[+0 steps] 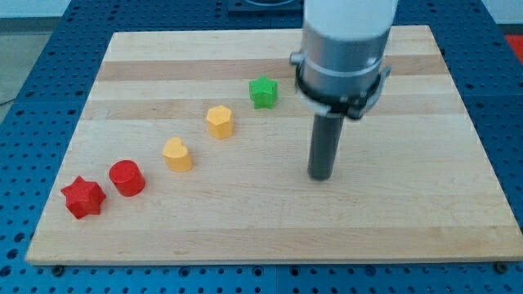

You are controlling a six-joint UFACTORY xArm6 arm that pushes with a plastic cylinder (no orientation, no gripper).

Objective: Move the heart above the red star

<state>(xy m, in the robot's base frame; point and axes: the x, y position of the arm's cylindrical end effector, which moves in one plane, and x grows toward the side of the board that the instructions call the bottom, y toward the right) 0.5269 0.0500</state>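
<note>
My tip (320, 175) rests on bare board, well apart from every block, with no jaws to speak of, being a plain rod; the yellow heart (176, 153) lies at its nine o'clock, near the red cylinder (127, 177) and the red star (82, 197); the approach seems not yet begun; next I judge the tip must get round to the heart's four o'clock side and push it toward ten o'clock, clear of the yellow hexagon (220, 121) and green star (263, 91).
</note>
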